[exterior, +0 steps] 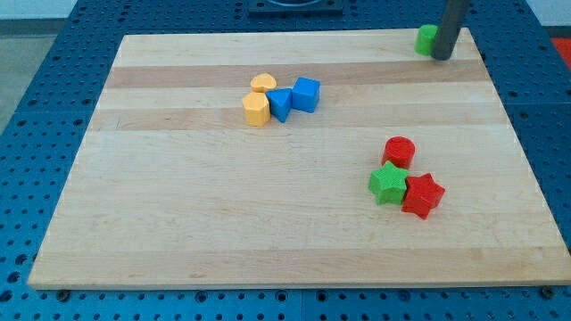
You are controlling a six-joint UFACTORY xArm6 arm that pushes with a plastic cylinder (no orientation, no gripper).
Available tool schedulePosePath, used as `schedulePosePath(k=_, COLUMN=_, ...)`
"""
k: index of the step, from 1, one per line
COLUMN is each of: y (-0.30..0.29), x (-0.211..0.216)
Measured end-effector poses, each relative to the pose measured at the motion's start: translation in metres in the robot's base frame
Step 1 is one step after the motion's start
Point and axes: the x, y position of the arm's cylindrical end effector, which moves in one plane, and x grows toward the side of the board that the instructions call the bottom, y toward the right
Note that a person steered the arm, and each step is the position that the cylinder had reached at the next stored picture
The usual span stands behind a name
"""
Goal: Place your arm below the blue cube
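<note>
The blue cube (306, 94) sits on the wooden board (178, 214) left of centre, near the view's top. Touching its left side is a second blue block (280, 104) of unclear shape. My tip (441, 55) is at the board's top right corner, far to the right of and above the blue cube. It stands right next to a green block (426, 38), partly hiding it.
A yellow block (262, 84) and a yellow hexagonal block (255, 110) cluster left of the blue blocks. At the right, a red cylinder (399, 151), a green star (388, 183) and a red star (422, 195) sit together.
</note>
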Motion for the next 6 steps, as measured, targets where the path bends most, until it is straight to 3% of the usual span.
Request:
schedulePosePath(k=2, y=-0.029, x=0.054)
schedulePosePath(k=5, y=-0.176, x=0.136)
schedulePosePath(k=6, y=-0.183, x=0.141)
